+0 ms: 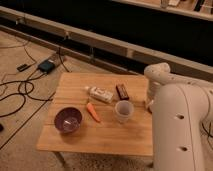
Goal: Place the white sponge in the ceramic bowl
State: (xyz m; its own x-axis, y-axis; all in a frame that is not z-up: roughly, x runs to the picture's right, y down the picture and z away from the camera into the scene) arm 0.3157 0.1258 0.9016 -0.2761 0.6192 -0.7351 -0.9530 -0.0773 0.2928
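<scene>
The ceramic bowl (68, 120), dark purple and glossy, sits on the front left of the wooden table (100, 137). The white arm (177, 125) fills the right side of the view and bends down over the table's right edge. My gripper (149, 101) hangs at the end of the arm, right of the translucent cup (124, 111) and low over the table's right edge. The white sponge lies there, almost wholly hidden by the arm. Only a pale sliver (147, 105) shows next to the gripper.
An orange carrot (93, 112) lies between bowl and cup. A white printed tube (100, 93) and a dark bar (122, 91) lie behind them. Cables and a small box (46, 65) are on the floor at the left. A dark wall runs behind.
</scene>
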